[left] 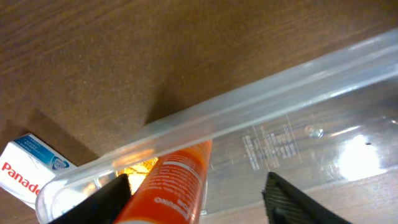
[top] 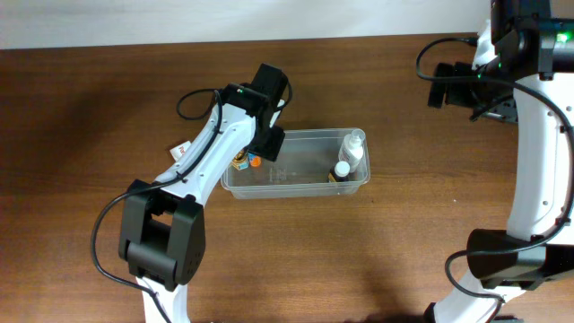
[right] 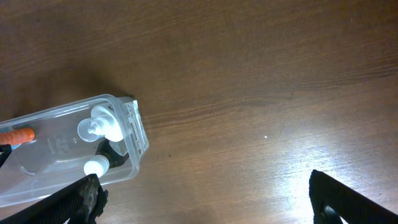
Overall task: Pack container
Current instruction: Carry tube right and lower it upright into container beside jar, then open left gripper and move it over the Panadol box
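The left pincer (left: 198,186) hangs with its jaws apart over the left end of the clear container (top: 296,186). An orange tube (left: 171,183) lies inside, just beside one finger. Two white-capped bottles (right: 102,127) lie at the container's other end. The container sits mid-tabletop (top: 90,90). The right pincer (right: 211,199), spread wide and empty, hovers well apart.

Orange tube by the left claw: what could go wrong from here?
1. The orange plastic tube seems to rest against a finger of the open left claw; withdrawing may drag it out of the clear plastic tub.
2. The white and blue Panadol box lies outside by the tub's end; a nudged tub could shove it.
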### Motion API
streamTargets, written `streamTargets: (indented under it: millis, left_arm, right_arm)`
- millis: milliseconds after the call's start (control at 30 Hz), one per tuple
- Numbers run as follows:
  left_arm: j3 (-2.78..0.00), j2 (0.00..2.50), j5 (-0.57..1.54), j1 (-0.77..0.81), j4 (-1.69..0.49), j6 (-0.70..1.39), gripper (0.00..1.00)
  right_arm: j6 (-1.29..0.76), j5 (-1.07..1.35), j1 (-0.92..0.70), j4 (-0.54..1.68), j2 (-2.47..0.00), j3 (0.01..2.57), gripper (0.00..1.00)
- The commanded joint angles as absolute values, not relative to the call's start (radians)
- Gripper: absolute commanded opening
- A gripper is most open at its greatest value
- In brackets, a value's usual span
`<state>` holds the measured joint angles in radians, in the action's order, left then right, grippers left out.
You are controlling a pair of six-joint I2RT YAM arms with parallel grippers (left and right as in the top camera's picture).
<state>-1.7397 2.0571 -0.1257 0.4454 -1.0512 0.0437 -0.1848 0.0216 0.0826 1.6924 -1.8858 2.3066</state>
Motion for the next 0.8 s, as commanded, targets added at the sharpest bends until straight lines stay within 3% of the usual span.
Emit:
streamTargets:
  millis: [0,100,467,567,767]
  left_arm:
    - [-1.737,2.062,-0.135,0.437,-1.039,0.04,0.78]
    - [-1.755,2.062,-0.136,0.438,-1.041,0.039,0.87]
    - [-1.911,2.062,-0.147,0.435,-1.132,0.039,0.87]
    - [-2.063,2.058,-0.147,0.434,-1.272,0.04,0.99]
    - [-2.273,2.029,-0.147,0.382,-1.479,0.124,0.99]
  right_arm:
    - [-0.191,0.027,0.086,1.695,-1.888,2.313,0.98]
    - [-0.191,0.027,0.086,1.695,-1.887,2.313,0.98]
    - [-0.191,0.026,0.086,1.695,-1.887,2.313,0.98]
    - [-0.191,0.027,0.086,1.695,-1.887,2.313,0.98]
    - [-0.191,0.027,0.086,1.695,-1.887,2.313,0.98]
